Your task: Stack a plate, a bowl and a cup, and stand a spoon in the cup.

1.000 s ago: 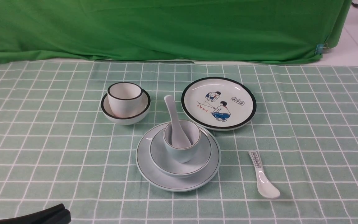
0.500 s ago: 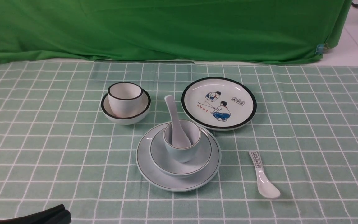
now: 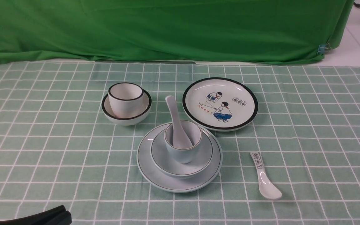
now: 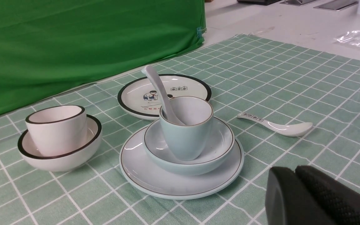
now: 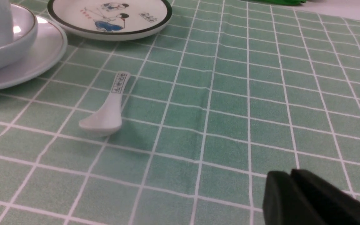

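Nothing is shifting between the earlier front views and now; every dish is sitting where it was. Largest first: checked tablecloth [image 3: 308,125], then the plate [image 3: 179,182] lying ahead of the left gripper [image 4: 295,175] and to its right. Bowl [image 3: 181,168] is resting on the plate, cup [image 3: 183,147] is standing in the bowl, and the spoon [image 3: 175,122] is leaning in the cup, handle up. Cartoon plate [image 3: 220,104] and black-rimmed bowl [image 3: 126,117] holding a black-rimmed cup [image 3: 125,98] are lying beyond. Printed spoon [image 5: 106,109] is lying ahead of the right gripper [image 5: 291,179]. Left gripper is showing pads pressed together, the right one's are slightly open, both gripping nothing.
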Action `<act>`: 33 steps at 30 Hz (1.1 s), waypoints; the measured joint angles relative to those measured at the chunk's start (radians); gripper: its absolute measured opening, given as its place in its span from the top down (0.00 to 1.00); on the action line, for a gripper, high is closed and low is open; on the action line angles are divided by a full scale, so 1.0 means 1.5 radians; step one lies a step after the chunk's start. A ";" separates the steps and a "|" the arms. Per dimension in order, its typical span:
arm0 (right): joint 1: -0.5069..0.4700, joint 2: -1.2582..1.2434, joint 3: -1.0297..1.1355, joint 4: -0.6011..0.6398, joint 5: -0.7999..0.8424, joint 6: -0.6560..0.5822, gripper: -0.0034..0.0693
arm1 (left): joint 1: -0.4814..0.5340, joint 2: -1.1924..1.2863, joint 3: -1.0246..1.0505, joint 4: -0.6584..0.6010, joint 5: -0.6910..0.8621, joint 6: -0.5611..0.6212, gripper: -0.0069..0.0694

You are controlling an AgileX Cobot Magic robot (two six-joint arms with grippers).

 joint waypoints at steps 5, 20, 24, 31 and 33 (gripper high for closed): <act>0.000 0.000 0.000 0.000 0.000 0.000 0.83 | 0.017 -0.001 0.020 0.066 -0.054 -0.017 0.89; 0.000 -0.001 0.000 0.000 0.000 0.000 0.80 | 0.498 -0.107 0.106 0.020 0.041 -0.093 0.90; 0.000 -0.001 0.000 0.000 0.000 0.000 0.79 | 0.504 -0.107 0.106 0.017 0.048 -0.099 0.90; 0.000 -0.001 0.000 0.000 0.000 0.000 0.77 | 0.504 -0.107 0.106 0.016 0.042 -0.101 0.90; 0.000 -0.001 0.000 0.000 0.000 0.000 0.76 | 0.504 -0.107 0.106 0.016 0.042 -0.097 0.90</act>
